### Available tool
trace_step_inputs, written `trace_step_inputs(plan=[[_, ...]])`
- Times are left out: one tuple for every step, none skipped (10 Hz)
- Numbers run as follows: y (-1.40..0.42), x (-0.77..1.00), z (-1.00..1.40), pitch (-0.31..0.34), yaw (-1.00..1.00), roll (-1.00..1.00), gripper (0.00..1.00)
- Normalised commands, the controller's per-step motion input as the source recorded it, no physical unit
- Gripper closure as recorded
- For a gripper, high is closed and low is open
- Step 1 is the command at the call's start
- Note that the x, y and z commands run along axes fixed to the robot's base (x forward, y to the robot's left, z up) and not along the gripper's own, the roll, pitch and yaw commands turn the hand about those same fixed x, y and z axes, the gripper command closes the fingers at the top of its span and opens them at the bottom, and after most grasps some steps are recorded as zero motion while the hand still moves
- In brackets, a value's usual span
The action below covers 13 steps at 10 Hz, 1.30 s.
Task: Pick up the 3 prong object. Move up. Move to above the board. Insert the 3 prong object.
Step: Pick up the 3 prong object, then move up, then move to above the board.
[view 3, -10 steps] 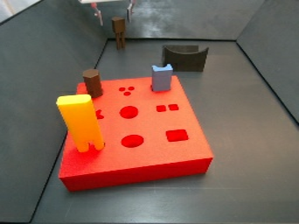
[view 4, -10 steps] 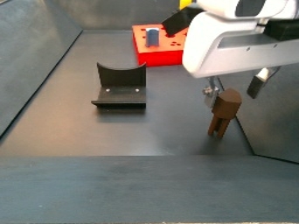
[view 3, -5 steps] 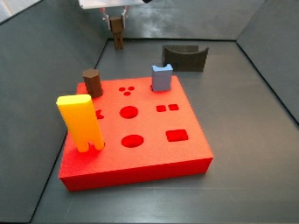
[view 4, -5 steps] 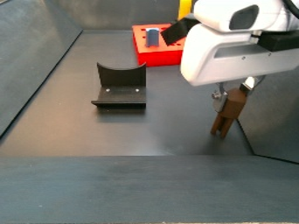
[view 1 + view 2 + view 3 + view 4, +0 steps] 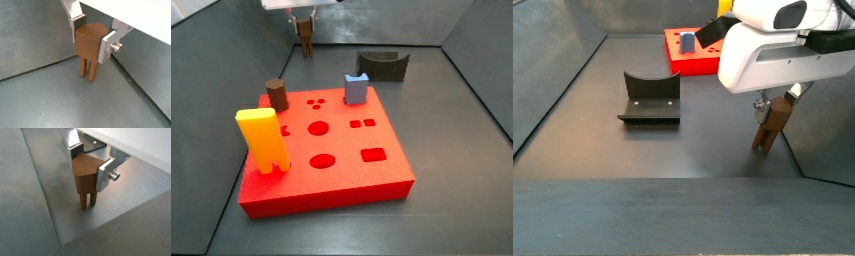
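While the board (image 5: 325, 150) fills the centre and lower left of a side view, carrying a yellow block (image 5: 262, 140) at its left edge, a dark-brown cylinder (image 5: 275, 93) further up and a blue block (image 5: 356, 88) near its upper right corner, with round and square holes open between them, the fixture (image 5: 384, 65) stands on the grey floor (image 5: 458, 150) beyond it at upper right. At the top left of that view the gripper (image 5: 303, 22) hangs by the back wall, its fingers (image 5: 107, 44) clamped on both sides of the 3 prong object (image 5: 89, 46), well apart from the board. In both wrist views the object stands upright with its prongs (image 5: 87, 201) at the floor, close to the wall's foot; open floor lies around the object.
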Motion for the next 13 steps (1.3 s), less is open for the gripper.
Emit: trace_step_inputs(plan=[[0.0, 0.0, 0.0, 0.0, 0.0, 0.0, 1.0], [0.0, 0.0, 0.0, 0.0, 0.0, 0.0, 1.0], [0.0, 0.0, 0.83, 0.0, 0.0, 0.0, 1.0], [0.03, -0.05, 0.78, 0.033, 0.01, 0.0, 1.0], [0.02, -0.07, 0.68, 0.063, 0.0, 0.01, 1.0], [0.02, -0.06, 0.62, 0.066, 0.0, 0.03, 1.0], [0.01, -0.05, 0.48, 0.072, -0.01, 0.06, 1.0], [0.01, -0.04, 0.37, 0.076, 0.0, 0.08, 1.0], [0.01, -0.03, 0.26, 0.084, 0.0, 0.1, 1.0], [-0.09, -0.03, 1.0, 0.077, -0.2, -0.03, 1.0], [-0.09, -0.03, 1.0, 0.078, -0.19, -0.02, 1.0], [-0.08, -0.03, 1.0, 0.076, -0.15, -0.01, 1.0], [-0.08, -0.03, 1.0, 0.076, -0.09, 0.0, 1.0]])
